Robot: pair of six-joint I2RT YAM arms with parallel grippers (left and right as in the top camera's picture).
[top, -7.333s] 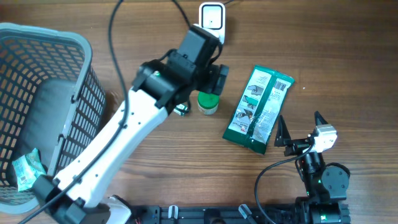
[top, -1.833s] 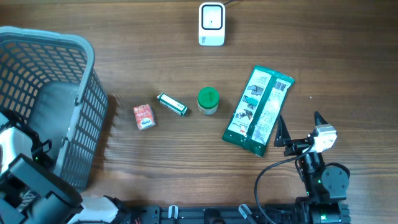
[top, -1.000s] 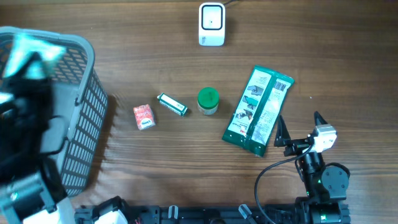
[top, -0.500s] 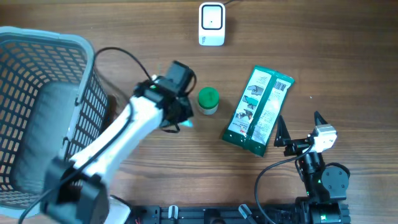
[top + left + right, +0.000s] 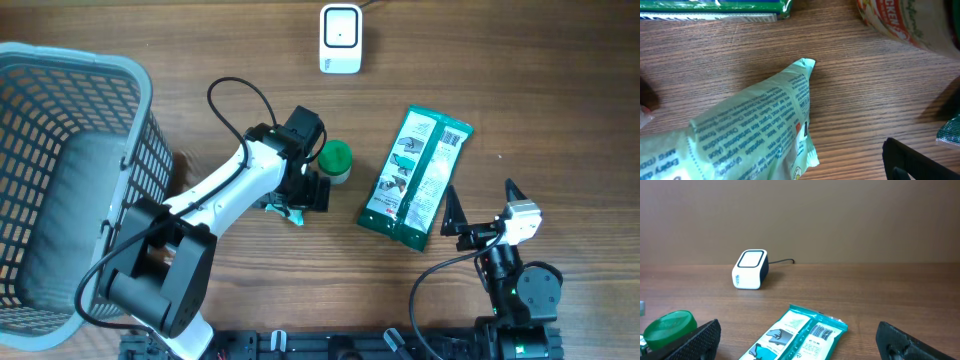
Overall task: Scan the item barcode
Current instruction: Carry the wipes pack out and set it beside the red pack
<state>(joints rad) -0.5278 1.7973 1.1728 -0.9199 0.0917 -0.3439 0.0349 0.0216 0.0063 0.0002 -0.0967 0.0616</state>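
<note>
Nearest us, the right tool (image 5: 798, 326) hung spread wide and empty; farther out the left tool (image 5: 305, 197) stood low over the pale green packet (image 5: 755, 130), spread too, the one finger (image 5: 912, 160) we could see clear of the film, so the packet lay loose on the table (image 5: 560, 80), well short of the scanner (image 5: 340, 38) at the far edge. We judged that a pinch on such thin, limp film could slip or crumple it and hide the barcode, which we could not find on the face showing, and that the wide tool could knock the green-lidded jar (image 5: 334, 162) just beside it.
</note>
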